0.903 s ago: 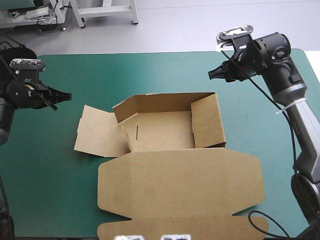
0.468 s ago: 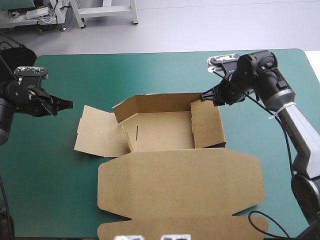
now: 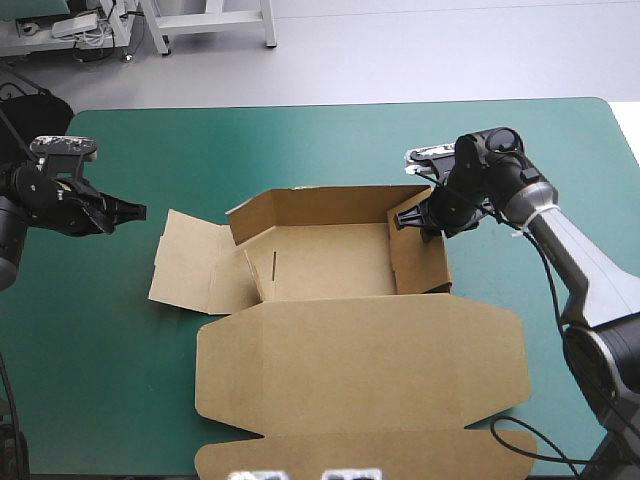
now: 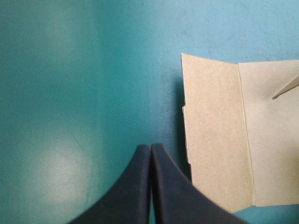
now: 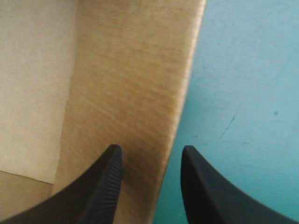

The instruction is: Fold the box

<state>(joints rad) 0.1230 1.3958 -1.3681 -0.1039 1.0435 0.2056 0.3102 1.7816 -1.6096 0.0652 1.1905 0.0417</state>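
Observation:
The brown box (image 3: 330,262) lies mid-table with its back wall and right wall (image 3: 418,255) raised. Its left flap (image 3: 185,262) lies flat and its lid (image 3: 360,365) is spread flat toward the near edge. My right gripper (image 3: 402,222) is at the far end of the right wall. In the right wrist view its fingers stand apart (image 5: 152,148), straddling the wall's top edge (image 5: 182,93), one finger inside the box and one outside. My left gripper (image 3: 140,210) hangs shut over the cover, left of the flat flap (image 4: 215,135), its tips (image 4: 150,147) together.
Teal-green cover (image 3: 300,140) stretches from the box's back wall to the table's far edge. The lid's front flap (image 3: 300,462) reaches the table's near edge.
My right gripper has come down and in from above the table's far right to the box's right wall. My left gripper dropped a little toward the flap earlier, then held still.

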